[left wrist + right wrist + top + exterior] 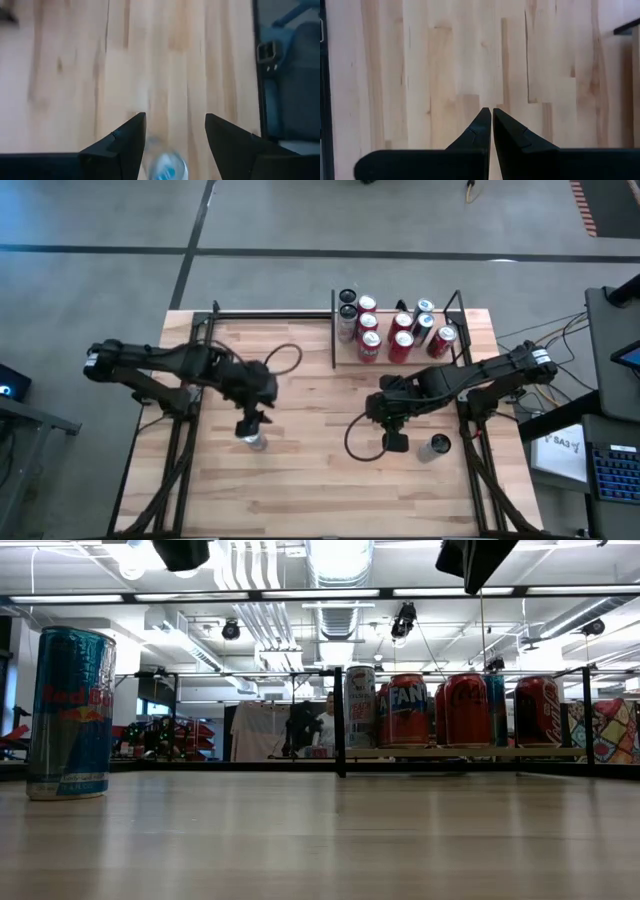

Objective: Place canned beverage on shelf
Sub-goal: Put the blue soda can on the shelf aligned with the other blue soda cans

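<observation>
While the left tool hangs half-open above the can, its smooth, thin, slippery wall suits a mid-body grasp; right tool clenched, empty.

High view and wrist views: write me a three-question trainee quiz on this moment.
1. True or false: the right gripper is shut.
2. What stands below the open left gripper? A. a can B. a bottle C. a box
3. Fill in: the red cans stand on the ____.
Key: 1 true; 2 A; 3 shelf.
</observation>
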`<move>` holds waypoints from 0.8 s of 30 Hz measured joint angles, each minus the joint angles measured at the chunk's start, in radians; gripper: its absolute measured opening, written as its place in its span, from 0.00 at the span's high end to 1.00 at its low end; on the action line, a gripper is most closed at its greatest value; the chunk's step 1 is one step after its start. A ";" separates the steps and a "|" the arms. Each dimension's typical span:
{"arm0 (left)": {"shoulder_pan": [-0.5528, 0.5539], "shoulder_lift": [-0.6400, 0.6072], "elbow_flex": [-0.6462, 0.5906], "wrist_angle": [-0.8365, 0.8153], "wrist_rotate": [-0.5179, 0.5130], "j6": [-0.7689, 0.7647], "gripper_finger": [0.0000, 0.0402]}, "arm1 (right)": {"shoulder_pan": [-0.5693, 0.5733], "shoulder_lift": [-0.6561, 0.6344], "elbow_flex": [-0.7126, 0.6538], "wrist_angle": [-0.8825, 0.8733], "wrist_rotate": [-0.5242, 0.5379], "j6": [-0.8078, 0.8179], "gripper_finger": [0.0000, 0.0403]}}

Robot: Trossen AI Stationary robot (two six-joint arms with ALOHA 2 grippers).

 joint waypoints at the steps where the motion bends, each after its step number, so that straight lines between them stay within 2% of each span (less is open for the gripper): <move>1: -0.017 0.000 0.000 -0.028 -0.008 -0.035 0.53 | 0.000 0.000 -0.001 0.007 0.000 -0.009 0.98; 7: -0.111 0.000 -0.016 -0.088 -0.040 -0.184 0.53 | 0.000 0.000 -0.006 0.024 0.000 -0.023 0.98; 13: -0.163 0.000 -0.062 -0.088 -0.110 -0.227 0.51 | 0.007 0.000 -0.026 0.062 -0.001 -0.023 0.98; 17: -0.184 0.000 -0.088 -0.086 -0.133 -0.256 0.45 | 0.015 0.000 -0.051 0.074 -0.001 0.006 0.98; 24: -0.239 0.000 -0.134 -0.087 -0.209 -0.284 0.28 | 0.032 0.000 -0.092 0.111 -0.002 0.032 0.98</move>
